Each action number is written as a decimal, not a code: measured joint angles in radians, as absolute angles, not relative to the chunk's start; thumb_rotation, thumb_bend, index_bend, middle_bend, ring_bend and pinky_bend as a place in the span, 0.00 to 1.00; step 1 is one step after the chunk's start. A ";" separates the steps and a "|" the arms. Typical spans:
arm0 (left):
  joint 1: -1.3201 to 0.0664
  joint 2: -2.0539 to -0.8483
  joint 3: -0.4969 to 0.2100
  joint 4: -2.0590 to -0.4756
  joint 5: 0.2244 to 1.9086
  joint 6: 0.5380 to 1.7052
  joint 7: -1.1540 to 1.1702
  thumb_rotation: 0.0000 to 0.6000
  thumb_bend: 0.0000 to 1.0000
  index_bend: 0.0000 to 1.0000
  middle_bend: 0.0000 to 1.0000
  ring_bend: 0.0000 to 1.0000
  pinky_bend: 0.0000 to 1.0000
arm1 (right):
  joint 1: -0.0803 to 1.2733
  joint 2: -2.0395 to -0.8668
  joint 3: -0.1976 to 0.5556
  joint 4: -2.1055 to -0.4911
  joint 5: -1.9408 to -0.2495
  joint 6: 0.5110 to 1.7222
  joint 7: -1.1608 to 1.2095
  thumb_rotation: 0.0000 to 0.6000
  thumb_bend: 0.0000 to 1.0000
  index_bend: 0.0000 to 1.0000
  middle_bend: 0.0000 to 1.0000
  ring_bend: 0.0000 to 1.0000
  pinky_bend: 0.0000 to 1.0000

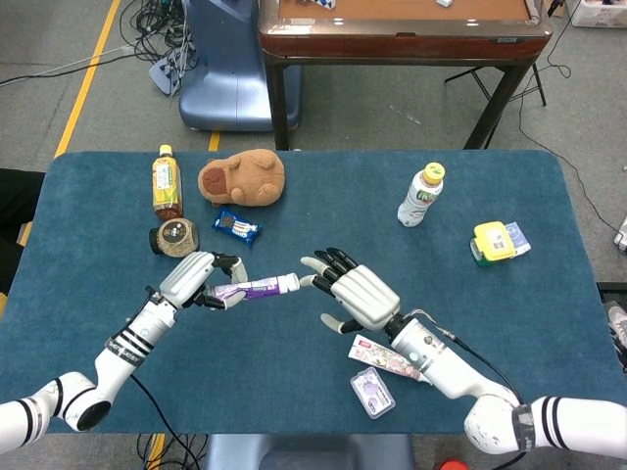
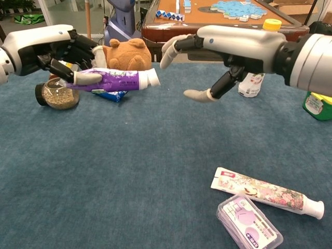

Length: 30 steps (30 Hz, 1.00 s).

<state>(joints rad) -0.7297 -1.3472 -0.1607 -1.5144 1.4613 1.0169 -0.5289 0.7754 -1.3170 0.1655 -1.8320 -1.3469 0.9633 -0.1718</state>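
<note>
Blue cloth covers the table (image 1: pixel 294 392), which stands on a grey floor with a wooden table (image 1: pixel 402 29) behind it. Above the cloth's middle, the left hand (image 1: pixel 191 281) grips the purple tube (image 1: pixel 257 288) level, its white cap pointing at the right hand (image 1: pixel 358 297). That hand is spread, holding nothing, its fingertips just beside the cap. Open cloth lies below both; a pink tube (image 2: pixel 267 192) and a clear case (image 2: pixel 250 224) sit near the front edge.

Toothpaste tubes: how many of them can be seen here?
2. The purple tube is held above the table by the left hand; the pink tube lies on the table near the right arm.
</note>
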 measured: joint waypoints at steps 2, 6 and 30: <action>-0.727 -1.351 -0.157 -1.511 1.466 1.024 -0.528 1.00 0.36 0.57 0.68 0.48 0.42 | 0.768 -1.294 0.170 -1.855 -1.355 0.968 -0.122 1.00 0.39 0.25 0.10 0.00 0.00; -0.726 -1.355 -0.158 -1.515 1.466 1.029 -0.528 1.00 0.36 0.57 0.68 0.49 0.43 | 0.755 -1.273 0.184 -1.882 -1.361 0.978 -0.006 1.00 0.18 0.18 0.06 0.00 0.00; -0.708 -1.336 -0.202 -1.614 1.419 1.067 -0.539 1.00 0.36 0.57 0.69 0.49 0.43 | 0.789 -1.384 0.311 -1.778 -1.329 0.889 0.678 0.86 0.00 0.00 0.00 0.00 0.00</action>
